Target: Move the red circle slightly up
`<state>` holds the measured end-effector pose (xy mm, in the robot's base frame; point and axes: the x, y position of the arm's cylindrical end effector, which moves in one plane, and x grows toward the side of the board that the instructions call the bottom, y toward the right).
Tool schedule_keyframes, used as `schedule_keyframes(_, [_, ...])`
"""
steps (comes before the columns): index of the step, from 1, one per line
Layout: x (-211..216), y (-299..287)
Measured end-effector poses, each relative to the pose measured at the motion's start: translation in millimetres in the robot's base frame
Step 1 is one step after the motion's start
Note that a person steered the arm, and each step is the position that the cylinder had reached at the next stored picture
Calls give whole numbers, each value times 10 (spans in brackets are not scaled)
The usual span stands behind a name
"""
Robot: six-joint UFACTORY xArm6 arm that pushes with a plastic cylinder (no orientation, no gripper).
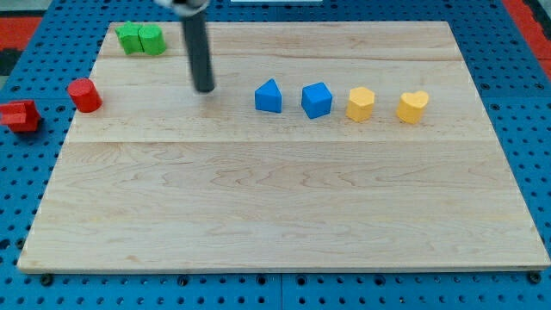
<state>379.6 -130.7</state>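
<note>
While my tip (204, 88) moves fast over the pale wooden worktop (284, 198), touching no block, the red circle block (84, 95) sits well off toward the view's left, at the worktop's left edge.

The board (284, 198) is pale wood with visible grain, smooth and matt, built from joined planks. Beneath it lies a blue perforated base (26, 172), apparently metal or plastic. The rod (199, 52) is dark with a dull sheen. The red circle (84, 95) looks like smooth, matt painted material.
</note>
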Motion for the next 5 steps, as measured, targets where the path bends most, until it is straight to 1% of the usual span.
schedule_keyframes(1, [486,-1259])
schedule_keyframes(2, [424,-1702])
schedule_keyframes(3, [125,-1696])
schedule_keyframes(4, [-375,-1515])
schedule_keyframes(5, [-389,-1151])
